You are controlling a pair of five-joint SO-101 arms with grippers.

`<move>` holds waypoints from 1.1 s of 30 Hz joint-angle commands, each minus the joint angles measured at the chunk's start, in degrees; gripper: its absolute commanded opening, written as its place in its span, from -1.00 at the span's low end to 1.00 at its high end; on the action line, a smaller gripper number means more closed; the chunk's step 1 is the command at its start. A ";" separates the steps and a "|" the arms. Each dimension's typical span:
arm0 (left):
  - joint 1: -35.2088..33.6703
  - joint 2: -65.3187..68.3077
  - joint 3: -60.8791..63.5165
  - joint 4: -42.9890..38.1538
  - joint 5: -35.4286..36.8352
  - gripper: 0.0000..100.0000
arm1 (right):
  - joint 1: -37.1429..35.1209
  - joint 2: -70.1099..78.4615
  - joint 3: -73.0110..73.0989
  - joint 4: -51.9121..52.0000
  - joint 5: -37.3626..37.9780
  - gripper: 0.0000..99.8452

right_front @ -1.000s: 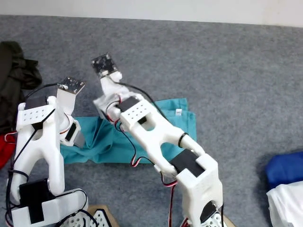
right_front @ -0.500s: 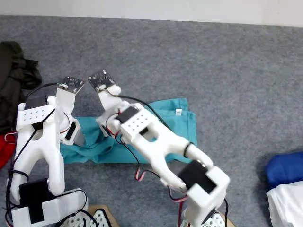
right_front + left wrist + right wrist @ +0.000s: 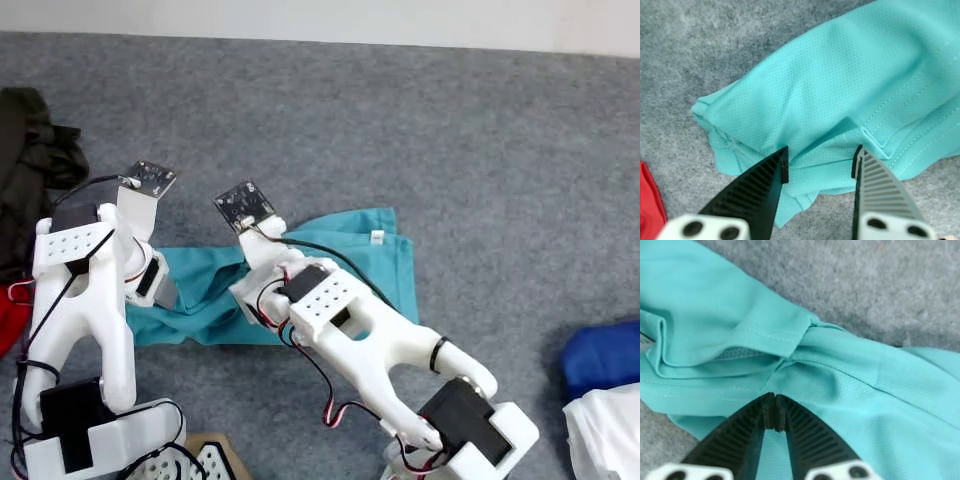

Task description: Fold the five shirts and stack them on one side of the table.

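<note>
- Progress: the teal shirt [image 3: 385, 265] is the one in work. It lies flat on the grey table [image 3: 480, 130] in front of both arms, folded into a band but bunched and creased at its left end. I judge this fold only partly done.
- Left to do: a dark shirt [image 3: 35, 150] and a red shirt [image 3: 8, 320] wait at the left edge. A blue shirt [image 3: 600, 355] and a white shirt [image 3: 605, 430] lie at the right edge. I see no tidy stack yet.
- Orientation: the long axis runs left to right across the table. A small white tag [image 3: 377, 237] sits at the far right corner; I cannot tell collar from hem.
- My left gripper [image 3: 821, 162]: jaws well apart, empty, poised over the crumpled left end.
- My right gripper [image 3: 774, 412]: tips pressed together over the shirt's middle; whether cloth is pinched, I cannot tell.
</note>
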 commanded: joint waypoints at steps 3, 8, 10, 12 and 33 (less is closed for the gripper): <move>-0.66 -1.89 -0.22 -0.44 -0.26 -0.54 | 2.42 -3.03 -5.49 -5.23 0.00 -0.99; -0.66 -1.89 -0.22 -0.35 -0.26 -0.54 | 2.77 1.10 -11.47 -10.86 3.87 -0.99; -0.66 -1.89 -0.22 -0.35 -0.26 -0.54 | 2.68 3.38 -14.02 -11.12 3.87 -0.99; -0.66 -1.89 -0.22 -0.35 -0.26 -0.54 | 1.71 6.20 -16.40 -11.21 3.78 -0.99; -0.75 -1.89 -0.22 -0.53 -0.26 -0.54 | -3.38 4.26 -2.77 -7.52 4.13 -0.99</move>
